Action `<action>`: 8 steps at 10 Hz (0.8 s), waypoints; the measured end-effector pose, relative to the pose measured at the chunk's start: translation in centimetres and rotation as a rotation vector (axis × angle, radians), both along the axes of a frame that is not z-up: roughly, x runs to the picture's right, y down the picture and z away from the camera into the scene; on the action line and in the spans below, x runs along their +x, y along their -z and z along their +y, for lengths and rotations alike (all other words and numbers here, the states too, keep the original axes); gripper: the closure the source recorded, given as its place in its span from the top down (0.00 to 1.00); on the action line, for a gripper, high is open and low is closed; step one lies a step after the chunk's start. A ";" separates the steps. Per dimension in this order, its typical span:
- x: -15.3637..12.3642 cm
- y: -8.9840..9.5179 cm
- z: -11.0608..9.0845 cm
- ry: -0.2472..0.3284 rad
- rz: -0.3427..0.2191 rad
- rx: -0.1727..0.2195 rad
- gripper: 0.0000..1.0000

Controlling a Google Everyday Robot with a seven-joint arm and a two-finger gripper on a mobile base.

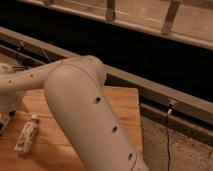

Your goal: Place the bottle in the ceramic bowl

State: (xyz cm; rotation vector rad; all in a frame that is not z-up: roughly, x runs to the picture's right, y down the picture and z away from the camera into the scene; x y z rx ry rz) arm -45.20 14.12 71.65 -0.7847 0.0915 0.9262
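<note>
The small white bottle (27, 134) lies on its side on the wooden table (120, 102), near the front left, its narrow neck pointing away from me. My white arm (85, 110) sweeps across the middle of the view and reaches to the left edge. The gripper (4, 119) sits at the far left edge, just left of and above the bottle, mostly cut off by the frame. The dark green ceramic bowl is hidden; I cannot see it anywhere around the arm.
A dark wall with a grey ledge (150, 87) runs behind the table. A thin cable (167, 130) hangs over the speckled floor to the right. The table's right edge ends near the floor strip.
</note>
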 end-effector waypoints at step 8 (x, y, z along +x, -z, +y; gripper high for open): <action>1.0 -3.3 2.9 0.005 0.037 -0.038 0.65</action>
